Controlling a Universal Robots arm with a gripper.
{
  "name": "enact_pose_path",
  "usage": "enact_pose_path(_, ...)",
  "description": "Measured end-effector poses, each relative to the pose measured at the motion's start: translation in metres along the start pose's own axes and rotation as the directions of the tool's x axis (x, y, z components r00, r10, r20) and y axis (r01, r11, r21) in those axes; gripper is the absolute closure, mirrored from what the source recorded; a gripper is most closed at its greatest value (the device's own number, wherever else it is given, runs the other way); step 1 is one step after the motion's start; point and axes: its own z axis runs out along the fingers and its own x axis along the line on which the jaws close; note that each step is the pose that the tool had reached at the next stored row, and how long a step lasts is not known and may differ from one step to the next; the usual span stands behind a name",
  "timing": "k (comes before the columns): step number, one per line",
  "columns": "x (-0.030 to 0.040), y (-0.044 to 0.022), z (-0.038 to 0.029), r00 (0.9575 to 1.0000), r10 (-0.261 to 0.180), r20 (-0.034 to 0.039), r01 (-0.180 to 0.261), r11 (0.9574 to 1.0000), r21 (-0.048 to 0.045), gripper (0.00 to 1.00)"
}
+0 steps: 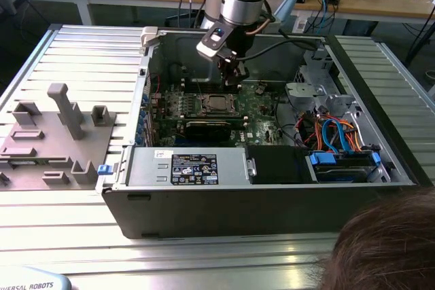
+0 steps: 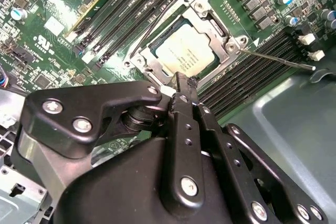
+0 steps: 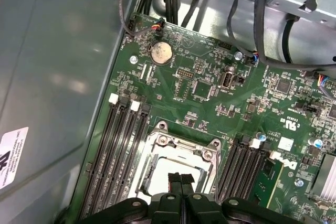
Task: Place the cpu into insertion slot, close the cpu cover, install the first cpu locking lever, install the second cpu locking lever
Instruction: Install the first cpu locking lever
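While the arm reaches down into the open computer case (image 1: 238, 208) on the slotted metal desk (image 1: 81, 52), the tool (image 1: 233, 76) is held just above the green motherboard (image 3: 210, 93). In both wrist views the tool's two fingertips (image 3: 175, 180) are seen pressed together, with nothing gripped between them. The tips are poised at the near edge of the insertion slot (image 1: 216, 104), close over it; whether they touch it cannot be told.

The cpu (image 2: 185, 52) is seated flat in the slot, its pale metal top showing through the square window of the cpu cover (image 2: 152, 66), which is lowered around it. A long locking lever (image 2: 278, 60) is seen running from one corner of the socket out across the black memory slots (image 2: 247, 85), ending in a hooked handle. The other locking lever (image 2: 157, 22) is seen slanting along the opposite side of the socket. Whether either is latched cannot be told.

On the desk at the exterior view's left, right beside the case, a grey fixture (image 1: 54, 134) is set. A person's hair (image 1: 387, 249) is seen at the lower right of the exterior view.
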Motion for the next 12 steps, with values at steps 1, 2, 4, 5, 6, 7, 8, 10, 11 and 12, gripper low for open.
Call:
enact_pose_path(1, 0.0, 0.0, 0.0, 1.0, -0.005, 0.0003, 0.005, 1.0, 0.0, 0.89)
enact_pose_path(2, 0.0, 0.0, 0.0, 1.0, -0.01, 0.0006, 0.01, 1.0, -0.0001, 0.89)
enact_pose_path(4, 0.0, 0.0, 0.0, 0.9998, -0.02, 0.0011, 0.02, 0.9998, -0.0001, 0.89)
enact_pose_path(5, 0.0, 0.0, 0.0, 0.9996, -0.027, 0.0014, 0.027, 0.9996, -0.0002, 0.89)
enact_pose_path(6, 0.0, 0.0, 0.0, 0.9995, -0.031, 0.0017, 0.031, 0.9995, -0.0001, 0.89)
enact_pose_path(7, 0.0, 0.0, 0.0, 0.9993, -0.036, 0.0019, 0.036, 0.9993, -0.0002, 0.89)
enact_pose_path(8, 0.0, 0.0, 0.0, 0.9992, -0.04, 0.0021, 0.04, 0.9992, -0.0003, 0.89)
enact_pose_path(10, 0.0, 0.0, 0.0, 0.9989, -0.048, 0.0025, 0.048, 0.9989, -0.0003, 0.89)
enact_pose_path(11, 0.0, 0.0, 0.0, 0.9986, -0.052, 0.0028, 0.052, 0.9986, -0.0003, 0.89)
enact_pose_path(12, 0.0, 0.0, 0.0, 0.9982, -0.06, 0.0032, 0.06, 0.9982, -0.0004, 0.89)
